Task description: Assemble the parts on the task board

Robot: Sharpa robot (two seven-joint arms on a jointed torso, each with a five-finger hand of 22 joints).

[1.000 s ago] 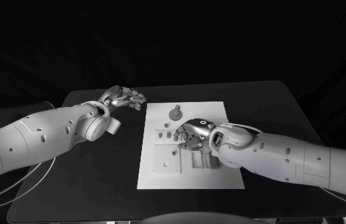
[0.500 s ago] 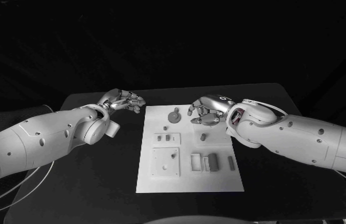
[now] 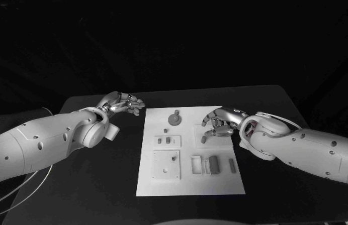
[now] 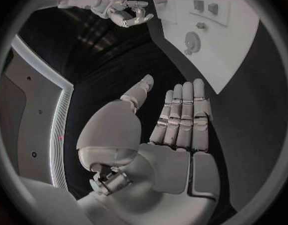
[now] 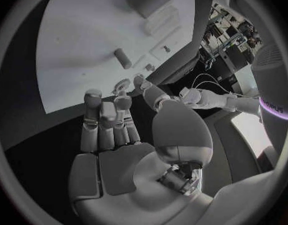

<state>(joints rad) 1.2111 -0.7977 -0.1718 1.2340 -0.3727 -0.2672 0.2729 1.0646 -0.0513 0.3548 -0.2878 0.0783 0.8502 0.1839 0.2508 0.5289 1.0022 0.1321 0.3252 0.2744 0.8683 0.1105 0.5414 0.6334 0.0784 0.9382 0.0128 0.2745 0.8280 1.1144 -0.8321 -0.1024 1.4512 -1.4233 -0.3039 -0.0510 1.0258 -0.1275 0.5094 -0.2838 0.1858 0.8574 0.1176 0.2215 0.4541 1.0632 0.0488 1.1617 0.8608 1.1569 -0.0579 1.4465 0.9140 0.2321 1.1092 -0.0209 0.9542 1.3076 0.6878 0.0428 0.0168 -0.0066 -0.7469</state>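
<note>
Right hand [image 3: 219, 123] empty, fingers loosely curled and apart, over the board's [image 3: 163, 187] right side. Small peg [image 3: 204, 139] lies on the board just beside its fingertips, robot-side. Left hand [image 3: 123, 103] spread, off the board, farther away.

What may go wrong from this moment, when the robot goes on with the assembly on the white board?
1. The right hand hovers low over the task board, close to a small upright part; lowering it carelessly may knock that part over.
2. The right hand looks open, with nothing in it, so a grasp may be needed yet and could miss such small pieces.
3. The left hand is off the board, so nothing steadies it; a push may shift it.
</note>
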